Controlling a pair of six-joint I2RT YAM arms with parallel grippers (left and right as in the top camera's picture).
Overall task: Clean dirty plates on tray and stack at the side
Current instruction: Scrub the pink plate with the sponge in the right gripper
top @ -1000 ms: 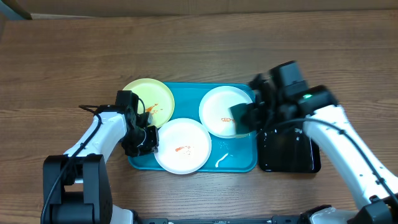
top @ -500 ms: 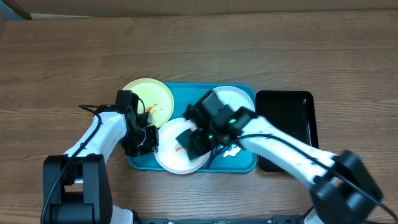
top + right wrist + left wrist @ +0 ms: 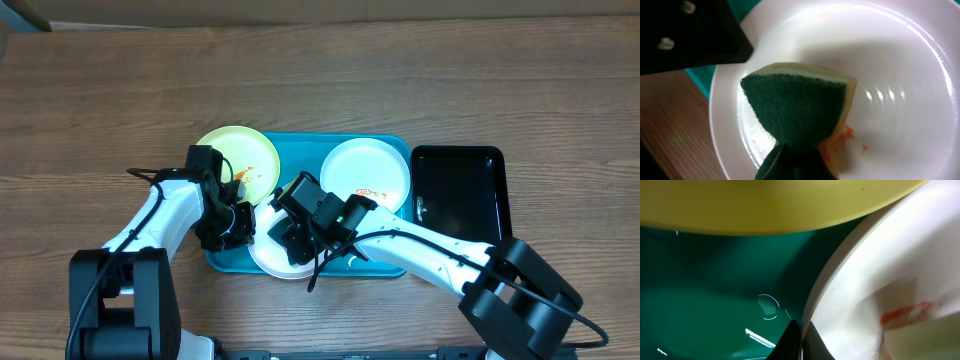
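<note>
right tool point(image 3: 790, 165) pinches the sponge point(image 3: 797, 107) right over the front white plate point(image 3: 890, 100) on the tray point(image 3: 300, 160), orange smear point(image 3: 842, 136) just under its lower edge; left tool point(image 3: 797, 340) clamps that plate's left rim (steadying it, i judge).

Open tabletop point(image 3: 320, 80) around the tray point(image 3: 300, 146); left tool point(image 3: 238, 222), right tool point(image 3: 294, 240) with sponge point(image 3: 795, 107) close over front plate point(image 3: 268, 262).

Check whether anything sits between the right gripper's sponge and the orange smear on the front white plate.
Nothing visible does: the sponge in the right gripper rests on the front white plate, right at the orange smear.
</note>
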